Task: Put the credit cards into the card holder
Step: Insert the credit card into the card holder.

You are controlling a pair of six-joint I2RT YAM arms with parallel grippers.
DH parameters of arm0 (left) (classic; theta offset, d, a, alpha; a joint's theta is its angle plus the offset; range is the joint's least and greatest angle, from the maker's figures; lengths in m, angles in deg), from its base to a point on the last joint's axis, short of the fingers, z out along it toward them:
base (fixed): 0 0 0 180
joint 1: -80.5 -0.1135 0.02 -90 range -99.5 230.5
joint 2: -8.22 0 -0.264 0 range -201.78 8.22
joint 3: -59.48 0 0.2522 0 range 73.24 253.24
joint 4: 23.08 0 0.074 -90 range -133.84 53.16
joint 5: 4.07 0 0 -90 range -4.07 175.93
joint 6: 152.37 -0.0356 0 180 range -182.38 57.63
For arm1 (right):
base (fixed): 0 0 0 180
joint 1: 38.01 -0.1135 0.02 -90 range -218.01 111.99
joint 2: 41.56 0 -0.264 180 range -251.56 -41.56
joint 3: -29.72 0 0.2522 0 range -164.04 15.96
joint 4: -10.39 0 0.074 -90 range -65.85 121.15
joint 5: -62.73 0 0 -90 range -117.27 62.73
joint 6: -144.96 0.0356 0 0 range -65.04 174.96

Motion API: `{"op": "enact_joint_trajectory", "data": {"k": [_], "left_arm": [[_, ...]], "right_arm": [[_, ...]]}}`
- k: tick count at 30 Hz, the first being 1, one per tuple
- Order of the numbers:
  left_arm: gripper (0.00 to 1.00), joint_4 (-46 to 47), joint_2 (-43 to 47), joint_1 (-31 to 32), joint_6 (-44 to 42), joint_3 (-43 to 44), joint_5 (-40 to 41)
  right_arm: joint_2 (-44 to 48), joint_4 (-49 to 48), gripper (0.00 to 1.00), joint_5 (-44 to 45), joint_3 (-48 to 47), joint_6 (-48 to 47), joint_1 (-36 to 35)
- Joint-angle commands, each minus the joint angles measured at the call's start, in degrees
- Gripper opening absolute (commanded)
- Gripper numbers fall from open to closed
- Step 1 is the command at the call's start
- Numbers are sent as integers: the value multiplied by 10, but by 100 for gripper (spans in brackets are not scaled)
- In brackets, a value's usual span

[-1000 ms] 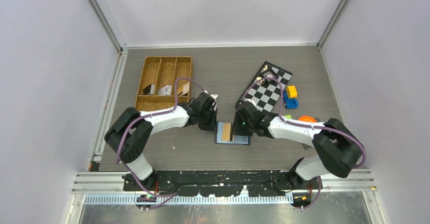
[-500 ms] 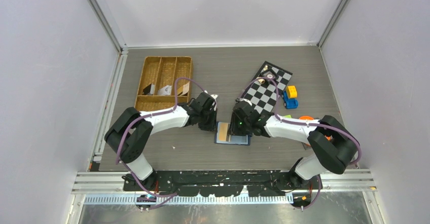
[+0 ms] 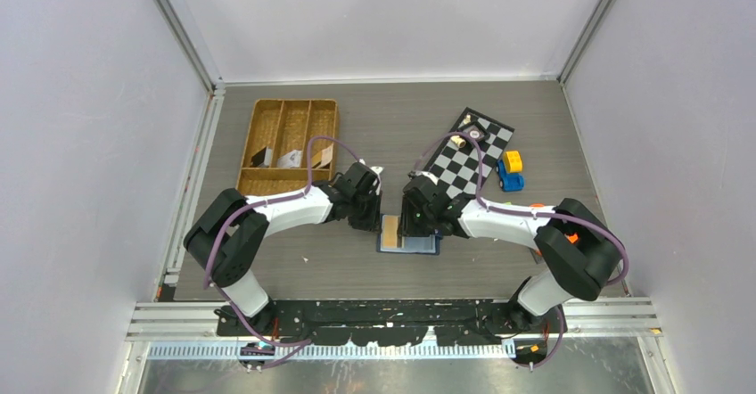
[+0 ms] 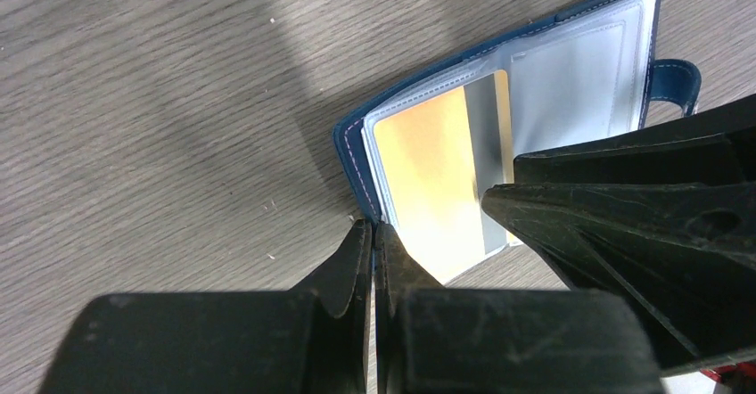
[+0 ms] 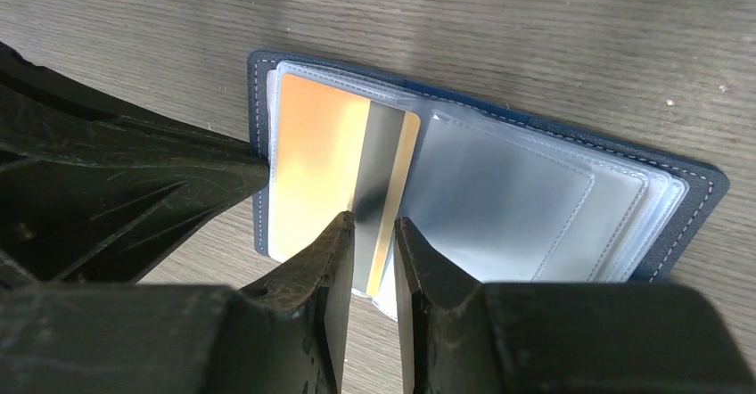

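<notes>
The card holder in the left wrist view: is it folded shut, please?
No, the card holder lies open, showing clear pockets and an orange card.

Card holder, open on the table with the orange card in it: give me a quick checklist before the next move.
1. Card holder open, lying flat on the table: ok.
2. Orange card in the left clear pocket: ok.
3. Card fully seated: looks ok, it reaches the pocket's left end.
4. Right gripper tips on the card's stripe, jaws slightly apart: ok.
5. Left gripper shut at the holder's left edge; whether it pins the holder: cannot tell.
</notes>
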Motion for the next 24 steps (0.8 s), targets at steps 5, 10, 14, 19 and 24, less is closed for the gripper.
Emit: {"op": "enact_joint_trajectory", "data": {"k": [5, 10, 14, 19, 24], "left_arm": [[0, 4, 11, 1, -30, 5, -5], [0, 8, 13, 1, -64, 9, -14], [0, 2, 15, 1, -67, 8, -8], [0, -5, 18, 1, -47, 4, 10], [0, 0, 28, 1, -38, -2, 23]], "right_arm": [[-19, -21, 33, 12, -42, -22, -5], [-29, -20, 38, 12, -51, -29, -3], [-7, -6, 42, 8, -61, -34, -3], [74, 41, 57, 40, -39, -41, -3], [124, 112, 65, 83, -29, -48, -3]]}}
